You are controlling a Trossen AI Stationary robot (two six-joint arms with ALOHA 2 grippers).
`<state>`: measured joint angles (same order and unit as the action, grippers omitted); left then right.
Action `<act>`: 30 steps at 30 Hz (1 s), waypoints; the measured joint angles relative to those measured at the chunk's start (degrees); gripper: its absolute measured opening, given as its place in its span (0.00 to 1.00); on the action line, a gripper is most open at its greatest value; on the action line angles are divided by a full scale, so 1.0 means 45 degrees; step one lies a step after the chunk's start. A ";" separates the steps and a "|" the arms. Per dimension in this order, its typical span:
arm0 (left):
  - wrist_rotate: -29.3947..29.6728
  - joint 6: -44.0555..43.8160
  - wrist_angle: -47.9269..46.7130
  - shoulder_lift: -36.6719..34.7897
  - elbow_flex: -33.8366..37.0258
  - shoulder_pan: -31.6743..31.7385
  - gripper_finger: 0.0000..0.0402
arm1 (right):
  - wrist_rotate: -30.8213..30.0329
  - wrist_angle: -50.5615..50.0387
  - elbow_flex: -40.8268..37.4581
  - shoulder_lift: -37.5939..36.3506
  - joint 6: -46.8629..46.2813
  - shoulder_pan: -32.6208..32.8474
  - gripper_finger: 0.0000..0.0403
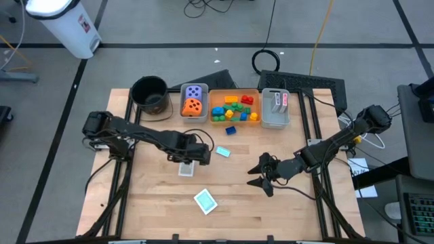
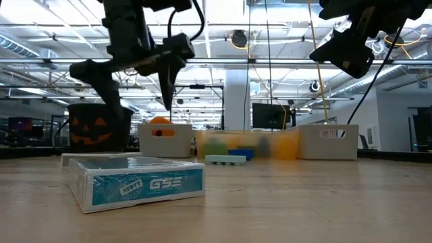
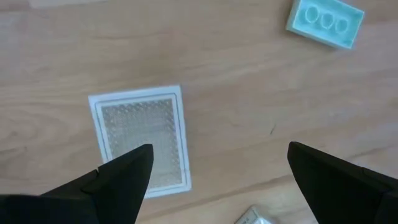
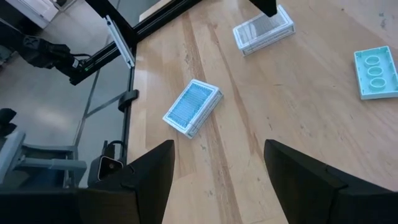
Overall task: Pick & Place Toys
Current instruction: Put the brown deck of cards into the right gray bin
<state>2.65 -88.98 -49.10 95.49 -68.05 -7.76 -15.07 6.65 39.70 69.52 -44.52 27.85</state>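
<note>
— Left gripper (image 1: 187, 163) hangs above the white card deck (image 1: 186, 169), fingers apart; from overhead, dice (image 1: 194, 101) and bricks (image 1: 234, 108) sit binned.
— Low down, teal deck (image 2: 137, 182) waits; right gripper (image 4: 214, 165) open, empty.

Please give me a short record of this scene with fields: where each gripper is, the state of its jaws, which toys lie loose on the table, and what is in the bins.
left gripper: over the white card deck, jaws open, holding nothing
right gripper: above bare table on the right, jaws open, empty
loose toys: white card deck, teal card deck near the front edge, teal brick, blue brick
left bin: purple die, orange die
middle bin: coloured bricks
right bin: upright cards
black pot: left of the bins
</note>
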 joint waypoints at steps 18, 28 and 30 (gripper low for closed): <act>-0.0247 -0.2738 -0.1422 0.1051 -0.0005 -0.0937 0.94 | -0.0014 -0.0013 0.0000 0.0000 0.0084 -0.0018 0.59; -0.0157 -0.3022 -0.1599 0.1325 -0.0005 -0.1008 0.94 | -0.0009 -0.0013 0.0000 0.0000 0.0050 -0.0018 0.59; -0.0150 -0.3010 -0.1658 0.1325 -0.0005 -0.1008 0.94 | -0.0009 -0.0013 0.0000 0.0000 0.0050 -0.0018 0.59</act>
<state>1.98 -102.53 -56.56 101.45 -68.07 -12.29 -15.11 6.59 39.70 69.52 -44.29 27.77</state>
